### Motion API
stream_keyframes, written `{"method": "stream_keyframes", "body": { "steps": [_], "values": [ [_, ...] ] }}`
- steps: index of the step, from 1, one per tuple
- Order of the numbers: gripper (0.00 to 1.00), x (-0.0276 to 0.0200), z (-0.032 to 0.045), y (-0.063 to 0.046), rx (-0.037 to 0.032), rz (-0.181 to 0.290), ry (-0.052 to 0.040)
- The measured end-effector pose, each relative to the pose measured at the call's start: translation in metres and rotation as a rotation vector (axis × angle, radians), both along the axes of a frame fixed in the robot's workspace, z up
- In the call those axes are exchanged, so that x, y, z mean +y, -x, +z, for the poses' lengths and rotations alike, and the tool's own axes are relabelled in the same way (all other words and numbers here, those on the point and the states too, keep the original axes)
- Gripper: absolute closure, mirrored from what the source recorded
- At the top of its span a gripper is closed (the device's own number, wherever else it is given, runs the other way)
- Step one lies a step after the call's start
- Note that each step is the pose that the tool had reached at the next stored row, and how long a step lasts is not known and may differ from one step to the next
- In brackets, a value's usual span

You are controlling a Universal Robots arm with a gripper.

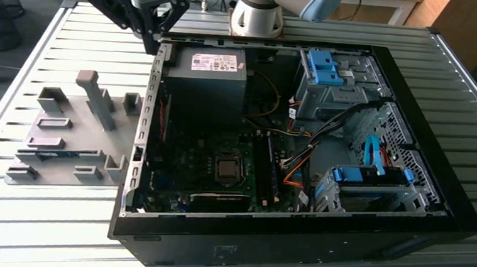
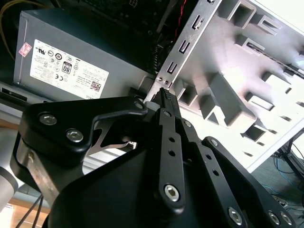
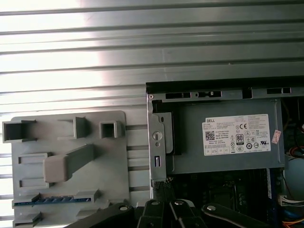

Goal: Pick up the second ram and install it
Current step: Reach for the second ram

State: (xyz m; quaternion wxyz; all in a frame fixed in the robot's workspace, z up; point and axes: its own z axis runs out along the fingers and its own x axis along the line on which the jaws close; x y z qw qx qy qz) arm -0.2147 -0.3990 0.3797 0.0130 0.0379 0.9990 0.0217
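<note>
Now jaws shut, empty, nr case [image 1: 298, 248] edge.

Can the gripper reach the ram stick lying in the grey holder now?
Probably yes: the second ram lies uncovered in the grey holder beside the computer case, and the gripper hangs above the case's edge with open space between them.

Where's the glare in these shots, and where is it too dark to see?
First wrist view: glare washes out several slats of the table. Exterior view: even light, though the computer case is dim inside. Second wrist view: the black tool looms dark up close; the grey holder tray is partly overexposed.
</note>
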Motion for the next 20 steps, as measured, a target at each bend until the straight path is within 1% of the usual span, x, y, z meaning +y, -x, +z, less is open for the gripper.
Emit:
{"method": "stream_keyframes", "body": {
  "steps": [20],
  "values": [
    [0.9,0.0,-0.0016,0.0093,0.0,0.0,0.0]
  ]
}}
